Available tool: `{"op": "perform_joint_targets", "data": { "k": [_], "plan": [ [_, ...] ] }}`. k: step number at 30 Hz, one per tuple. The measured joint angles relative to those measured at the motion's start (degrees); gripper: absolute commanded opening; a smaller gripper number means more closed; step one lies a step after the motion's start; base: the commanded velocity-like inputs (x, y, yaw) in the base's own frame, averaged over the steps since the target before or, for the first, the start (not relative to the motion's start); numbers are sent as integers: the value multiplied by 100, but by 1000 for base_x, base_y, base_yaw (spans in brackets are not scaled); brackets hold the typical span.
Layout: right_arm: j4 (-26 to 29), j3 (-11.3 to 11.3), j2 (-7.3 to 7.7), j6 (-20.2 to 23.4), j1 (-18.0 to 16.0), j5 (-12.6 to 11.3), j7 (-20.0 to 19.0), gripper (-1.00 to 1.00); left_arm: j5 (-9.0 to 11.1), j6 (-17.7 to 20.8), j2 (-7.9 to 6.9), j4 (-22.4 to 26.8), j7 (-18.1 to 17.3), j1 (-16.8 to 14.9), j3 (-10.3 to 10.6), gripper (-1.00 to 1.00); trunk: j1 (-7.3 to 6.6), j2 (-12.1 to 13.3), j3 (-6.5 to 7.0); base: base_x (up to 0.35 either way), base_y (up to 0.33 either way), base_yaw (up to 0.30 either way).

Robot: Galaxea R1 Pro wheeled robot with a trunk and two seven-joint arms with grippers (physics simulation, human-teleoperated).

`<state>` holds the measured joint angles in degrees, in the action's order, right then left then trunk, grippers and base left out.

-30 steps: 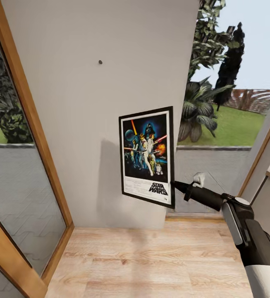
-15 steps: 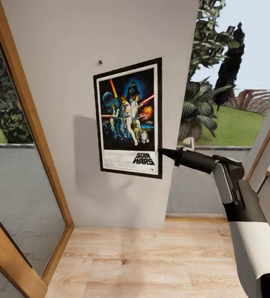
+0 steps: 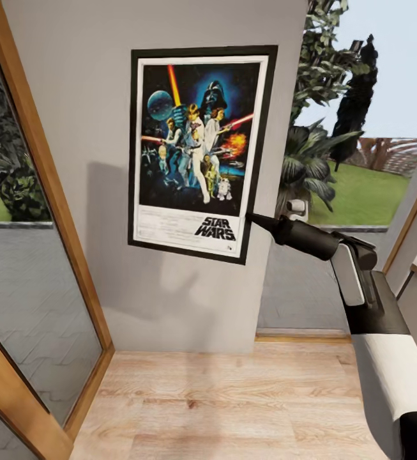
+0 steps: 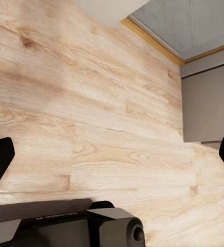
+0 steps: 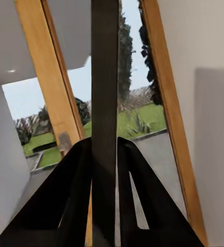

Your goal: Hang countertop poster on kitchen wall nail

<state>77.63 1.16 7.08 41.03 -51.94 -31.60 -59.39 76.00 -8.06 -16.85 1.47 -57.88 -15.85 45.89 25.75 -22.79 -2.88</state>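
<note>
- Head view: your right gripper (image 3: 251, 218) pinches the poster (image 3: 198, 150) at its lower right edge. The poster stands upright against the wall (image 3: 93, 96), long axis vertical, at ten o'clock from the gripper. I can make out no nail.
- Left wrist view: your left gripper (image 4: 112, 149) hangs spread wide and empty over the wooden floor (image 4: 91, 103).
- Right wrist view: both fingers (image 5: 73, 206) clamp the poster's dark edge.

poster (image 3: 195, 150): looked glossy printed paper in a black frame
wall (image 3: 93, 96): was matt grey
floor (image 3: 234, 402): was pale grained wood
</note>
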Motion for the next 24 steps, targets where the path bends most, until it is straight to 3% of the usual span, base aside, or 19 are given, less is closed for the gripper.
{"op": "perform_joint_targets", "data": {
  "k": [17,24],
  "plan": [
    [-176,-17,38,-149,-30,-80,-59,-100,0,-5,69,0,0,2,-14,100,0,0,0,0,0,0],
    [-174,-26,89,-156,-113,-32,-411,-100,2,-1,70,0,0,-1,-23,100,0,0,0,0,0,0]
  ]
}}
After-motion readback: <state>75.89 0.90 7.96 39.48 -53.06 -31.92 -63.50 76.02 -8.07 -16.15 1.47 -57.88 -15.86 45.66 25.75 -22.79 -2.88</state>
